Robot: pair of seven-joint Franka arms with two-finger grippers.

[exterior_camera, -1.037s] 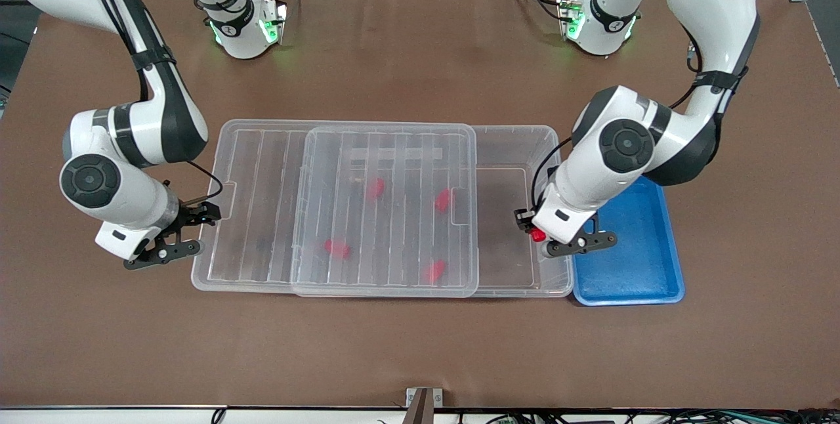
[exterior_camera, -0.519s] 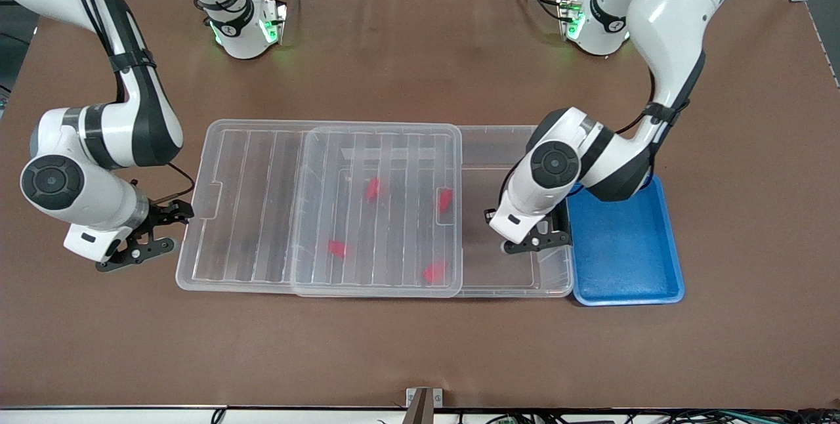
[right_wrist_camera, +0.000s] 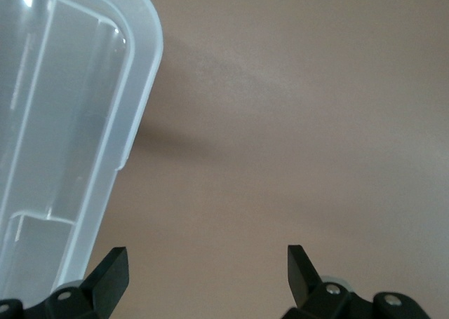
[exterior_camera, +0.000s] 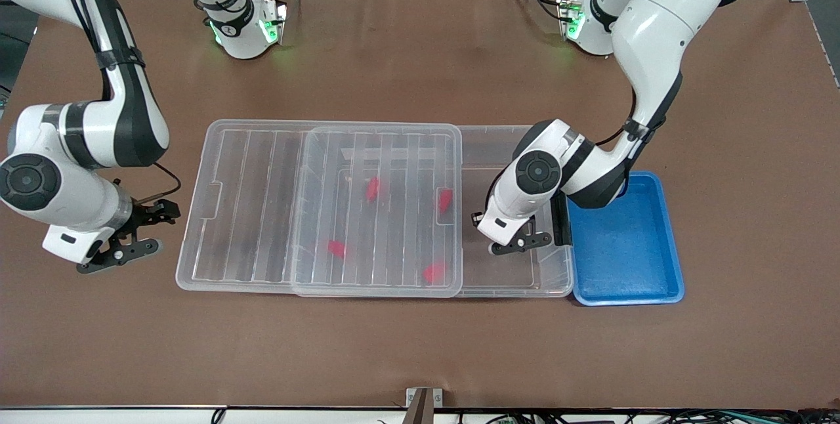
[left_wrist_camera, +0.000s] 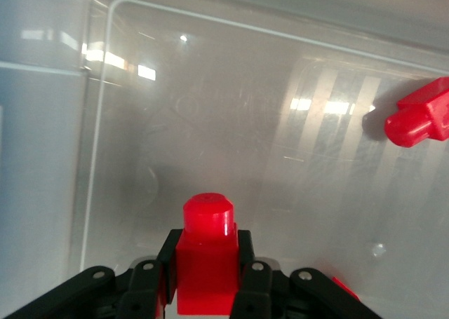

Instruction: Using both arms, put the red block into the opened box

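Holding one red block, left tool joins four red pieces.

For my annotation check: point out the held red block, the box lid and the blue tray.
red block (left_wrist_camera: 206, 259): left wrist view, its square body between the left hand's fingers.
box lid (exterior_camera: 262, 204): front view, its ribbed panel toward the right arm's end.
blue tray (exterior_camera: 623, 247): front view, its bare floor.

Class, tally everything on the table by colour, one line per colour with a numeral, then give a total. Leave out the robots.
Red: 5, the red block held in the left gripper over the box, plus four red pieces inside.
Clear: 2, the box and its lid.
Blue: 1, the blue tray.
Total: 8
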